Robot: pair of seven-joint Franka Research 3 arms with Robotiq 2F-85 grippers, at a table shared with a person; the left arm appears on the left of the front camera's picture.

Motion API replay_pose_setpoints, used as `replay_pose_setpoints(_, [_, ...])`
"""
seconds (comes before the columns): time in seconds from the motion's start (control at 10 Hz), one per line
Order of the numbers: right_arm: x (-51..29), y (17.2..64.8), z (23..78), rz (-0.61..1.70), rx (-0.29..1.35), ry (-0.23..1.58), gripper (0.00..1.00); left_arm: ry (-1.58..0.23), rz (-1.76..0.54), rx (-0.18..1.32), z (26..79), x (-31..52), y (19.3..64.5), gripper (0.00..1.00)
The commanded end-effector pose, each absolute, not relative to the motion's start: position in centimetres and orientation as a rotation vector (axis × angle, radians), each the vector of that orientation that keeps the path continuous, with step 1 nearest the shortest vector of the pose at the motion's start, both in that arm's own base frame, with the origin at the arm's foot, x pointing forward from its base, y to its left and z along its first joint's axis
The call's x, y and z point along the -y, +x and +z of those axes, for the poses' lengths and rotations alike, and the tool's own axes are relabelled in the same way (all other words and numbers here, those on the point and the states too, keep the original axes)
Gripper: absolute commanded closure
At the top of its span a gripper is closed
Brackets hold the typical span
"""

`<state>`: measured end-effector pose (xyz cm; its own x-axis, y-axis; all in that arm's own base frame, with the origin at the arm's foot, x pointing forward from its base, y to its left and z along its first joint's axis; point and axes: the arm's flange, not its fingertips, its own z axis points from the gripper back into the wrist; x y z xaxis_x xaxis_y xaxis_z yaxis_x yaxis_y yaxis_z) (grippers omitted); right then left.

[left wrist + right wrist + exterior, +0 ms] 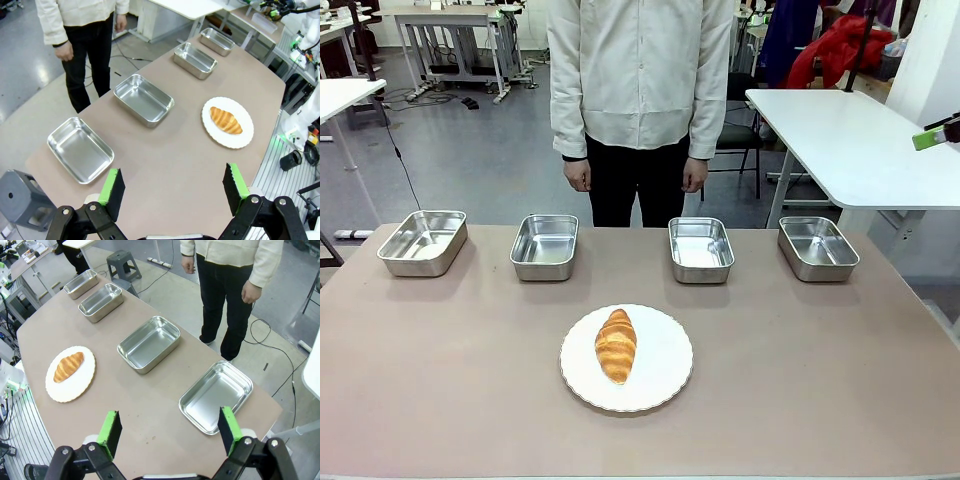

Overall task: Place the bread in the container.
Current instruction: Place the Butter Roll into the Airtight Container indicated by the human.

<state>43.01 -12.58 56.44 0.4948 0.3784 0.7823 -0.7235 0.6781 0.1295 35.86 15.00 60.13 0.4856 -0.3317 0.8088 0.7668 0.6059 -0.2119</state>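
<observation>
Nothing is done yet: the croissant [616, 345] lies on the white plate [665, 385], and the four steel pans [701, 249] beyond the plate stand empty. The left pincer [173, 187] and right pincer [169, 430] hang wide open, holding nothing.

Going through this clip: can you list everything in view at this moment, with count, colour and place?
bread: one croissant, golden-brown, lying on the plate
plate: one, white, round with a scalloped edge, at the middle of the table on the robot's side
containers: four, shiny steel, empty, in a row along the far side of the table
table: one, grey-brown, carrying all of the above
person: one, pale shirt and dark trousers, standing at the far side behind the row
hands: two, hanging at the person's sides, holding nothing
left end effector: black with green pads, open, above the table's end
right end effector: black with green pads, open, above the opposite end
</observation>
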Motion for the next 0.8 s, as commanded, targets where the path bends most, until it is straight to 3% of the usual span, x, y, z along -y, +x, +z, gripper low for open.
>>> replay_pose_setpoints(0.0, [12.52,43.12,56.45,0.705,0.819,0.492,0.00,-0.619,-0.736,0.820,60.31,-14.91,35.68,0.00])
replay_pose_setpoints(0.7, [12.52,43.12,56.45,0.705,0.819,0.492,0.00,-0.619,-0.736,0.820,60.31,-14.91,35.68,0.00])
